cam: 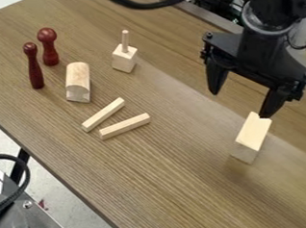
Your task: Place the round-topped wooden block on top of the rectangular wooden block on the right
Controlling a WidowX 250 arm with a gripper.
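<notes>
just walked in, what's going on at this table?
The arm's gripper hangs over the table with its jaws apart and nothing between them. One fingertip is right by the far end of a pale wooden block; can't tell if they touch. Away from it lie two wooden sticks and a round-topped block. Farther back are a cube with a peg and two dark red turned pieces.

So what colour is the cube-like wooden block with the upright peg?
The cube-like wooden block is pale cream, seen best in the camera view.
</notes>
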